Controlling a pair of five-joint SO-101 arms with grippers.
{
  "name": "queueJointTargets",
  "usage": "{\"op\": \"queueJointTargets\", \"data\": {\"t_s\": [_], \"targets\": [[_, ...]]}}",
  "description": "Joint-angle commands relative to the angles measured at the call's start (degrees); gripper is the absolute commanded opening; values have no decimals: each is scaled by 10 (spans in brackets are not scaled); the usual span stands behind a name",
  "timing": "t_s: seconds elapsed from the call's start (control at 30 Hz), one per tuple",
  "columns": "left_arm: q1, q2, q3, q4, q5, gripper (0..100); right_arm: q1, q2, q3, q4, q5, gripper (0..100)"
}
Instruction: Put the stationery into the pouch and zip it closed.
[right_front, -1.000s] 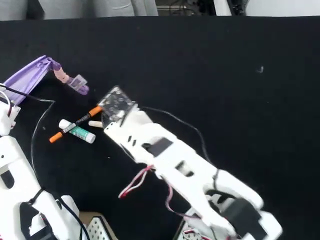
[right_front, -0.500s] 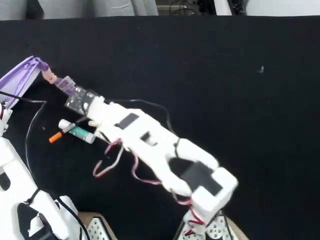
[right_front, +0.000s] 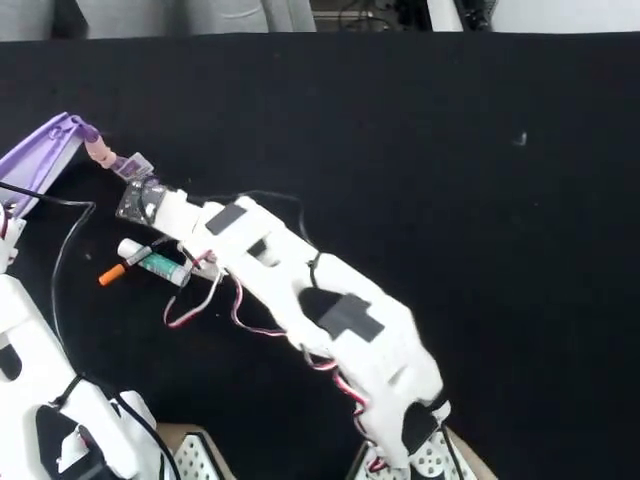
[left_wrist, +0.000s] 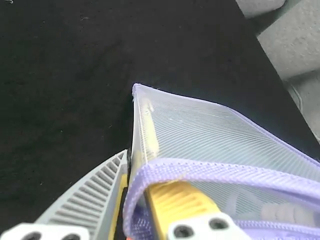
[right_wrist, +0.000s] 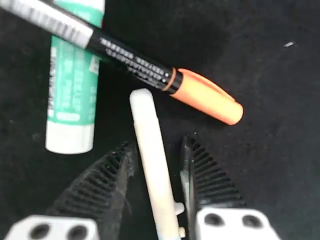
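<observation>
**R pincer astride white stick; L pincer on pouch rim**

Your right pincer (right_wrist: 157, 147) sits low over the black counter (right_front: 450, 150), jaws partway open. A cream-white stick (right_wrist: 147, 117) lies between them. A sliver of gap shows on one side, so it's not clamped.

Just past the stick's tip, an orange-capped marker (right_wrist: 150, 65) lies crosswise over a green & white glue stick (right_wrist: 70, 85).

Your left pincer (left_wrist: 131, 167) is clamped on the pouch (left_wrist: 215, 135) rim, grey jaw outside and yellow jaw inside the purple-trimmed mouth. The pouch is clear mesh and sits at the counter's left edge in the high view. A yellowish stick-shaped item shows thru its wall.

From above, the right arm (right_front: 300, 290) stretches diagonally across the counter toward the pouch, covering the pincer & stick. Its red & white wires (right_front: 200, 300) hang beside the glue stick. A pink tag (right_front: 100, 152) at the pouch's corner sits close to the arm's tip.
</observation>
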Motion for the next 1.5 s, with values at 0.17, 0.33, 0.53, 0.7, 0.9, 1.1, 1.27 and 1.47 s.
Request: {"op": "queueJointTargets", "data": {"t_s": [0.17,0.33,0.53,0.7,0.9,1.1,1.27,1.47], "targets": [[-6,-5,-9,-15,5,29,-2,102,-222,188,26,148],[-6,-6,-9,-13,5,29,-1,168,-332,260,23,113],[-6,-7,-9,-12,5,29,6,207,-408,309,-12,22],[-5,-7,-9,-13,5,29,40,208,-448,323,-75,12],[3,-7,-9,-15,6,29,69,208,-504,361,-113,11],[41,-7,-13,-12,5,29,78,208,-569,411,-143,11],[70,-8,-14,-11,4,29,94,210,-638,464,-168,11],[110,-8,-15,-6,4,29,126,211,-713,509,-204,11]]}}
